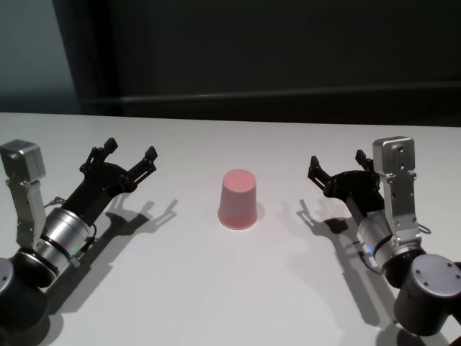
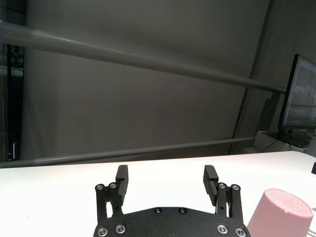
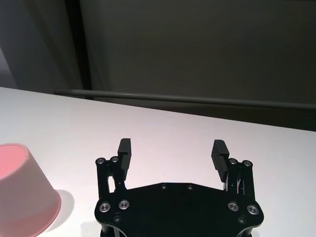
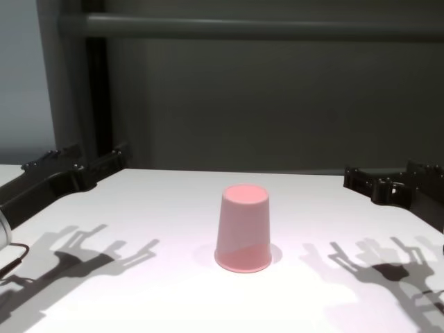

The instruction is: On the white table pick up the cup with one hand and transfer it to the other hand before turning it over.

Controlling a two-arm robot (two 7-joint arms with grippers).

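Now cup (image 1: pixel 238 200) btwn open pincers, untouched.

A dark monitor (image 2: pixel 301 94) stands past the table's end.

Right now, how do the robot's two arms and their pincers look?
Both arms are silver-grey cylinders with dark joint housings and a grey box-shaped module mounted near each wrist. The left pincer and the right pincer are matte black, with ribbed pads and small silver screws on the base plate. A green light shows on the left arm and a blue one on the right.
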